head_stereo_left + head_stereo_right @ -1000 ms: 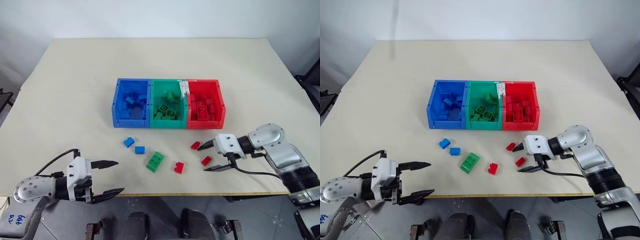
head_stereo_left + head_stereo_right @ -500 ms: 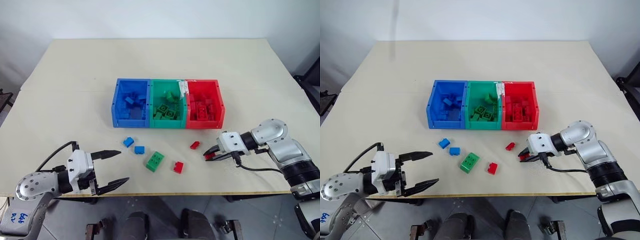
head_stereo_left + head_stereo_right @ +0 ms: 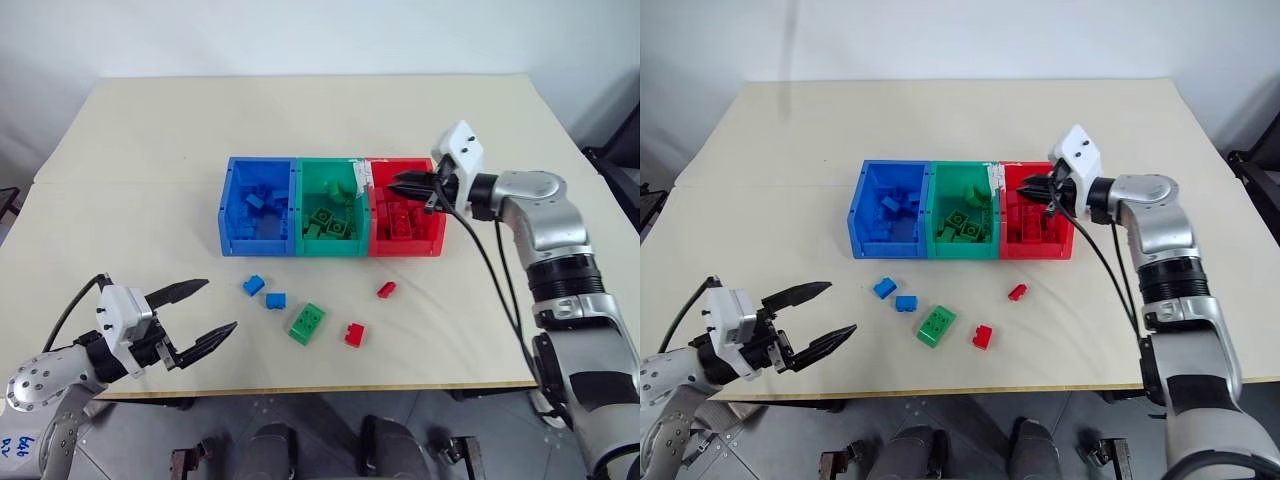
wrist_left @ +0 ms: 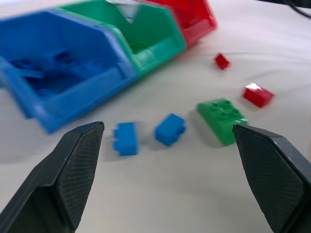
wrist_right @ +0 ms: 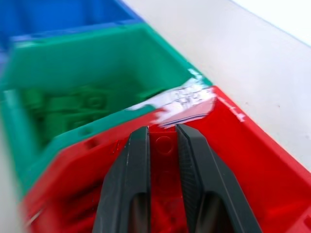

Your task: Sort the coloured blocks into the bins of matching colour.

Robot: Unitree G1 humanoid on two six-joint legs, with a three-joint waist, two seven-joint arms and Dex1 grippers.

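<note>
Three bins stand in a row mid-table: blue (image 3: 258, 205), green (image 3: 333, 205) and red (image 3: 405, 212), each holding blocks of its colour. My right gripper (image 3: 397, 187) hovers over the red bin, shut on a small red block (image 5: 163, 145). Loose on the table in front of the bins lie two blue blocks (image 3: 253, 286) (image 3: 277, 299), a flat green block (image 3: 308, 322) and two red blocks (image 3: 354, 334) (image 3: 386, 290). My left gripper (image 3: 215, 308) stands open near the table's front left edge, well short of the blue blocks, with nothing between its fingers.
The cream table (image 3: 150, 150) has wide bare areas behind and to both sides of the bins. Its front edge (image 3: 400, 385) runs just beyond the loose blocks. A black cable (image 3: 500, 290) hangs from my right arm above the table's right side.
My right gripper closed on a red block at the front right, then lifted it up and away to above the red bin. My left gripper rose slightly, still open.
</note>
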